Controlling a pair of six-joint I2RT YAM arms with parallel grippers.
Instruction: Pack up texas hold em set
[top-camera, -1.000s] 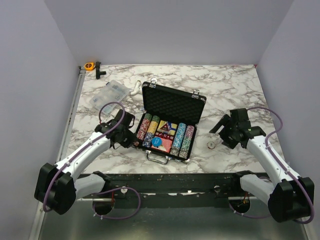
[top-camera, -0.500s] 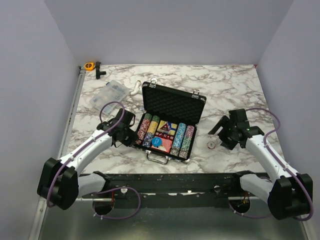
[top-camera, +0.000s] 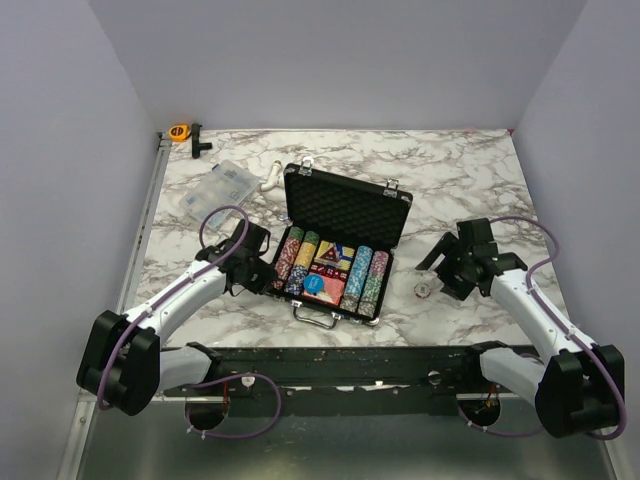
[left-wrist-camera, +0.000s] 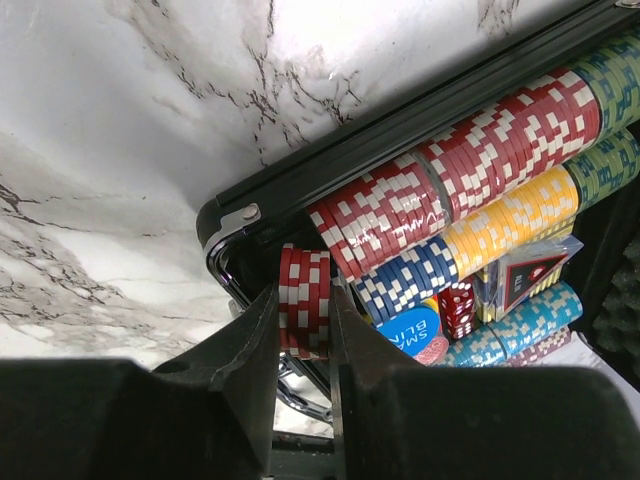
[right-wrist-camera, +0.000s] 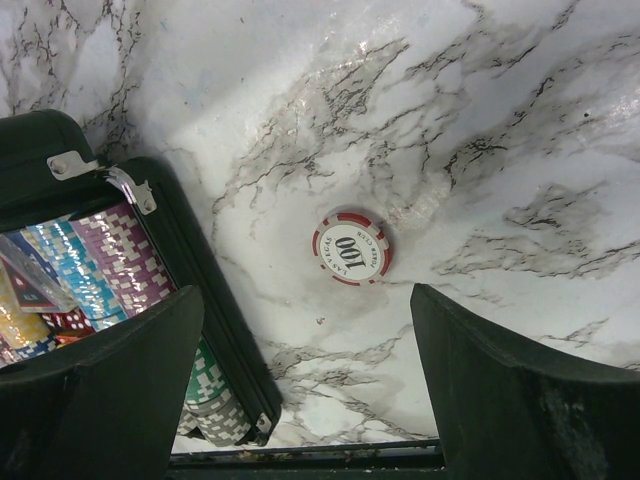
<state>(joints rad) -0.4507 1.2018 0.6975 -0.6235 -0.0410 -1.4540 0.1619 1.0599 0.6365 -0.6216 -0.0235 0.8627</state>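
Observation:
The texas hold em set is an open black briefcase (top-camera: 345, 208) in the middle of the table, with rows of multicoloured chips (top-camera: 330, 270) in its foam tray. My left gripper (top-camera: 263, 272) sits at the case's left front corner. In the left wrist view it (left-wrist-camera: 305, 325) is shut on a short stack of red-and-white chips (left-wrist-camera: 304, 295), just inside the case's corner (left-wrist-camera: 228, 222) and at the near end of the red row (left-wrist-camera: 450, 175). My right gripper (top-camera: 438, 262) hangs open to the right of the case. A single loose "100" chip (right-wrist-camera: 350, 247) lies flat on the marble just beyond its fingers (right-wrist-camera: 130, 350).
A clear plastic compartment box (top-camera: 222, 186) and a white object (top-camera: 270, 182) lie behind the case on the left. An orange tape measure (top-camera: 180, 131) and a small black part (top-camera: 200, 142) sit in the far left corner. The case's right wall (right-wrist-camera: 205, 275) is close to my right gripper.
The left arm has shifted slightly, still holding the red chips at the case corner. The right arm has edged a little inward; the loose chip has not moved.

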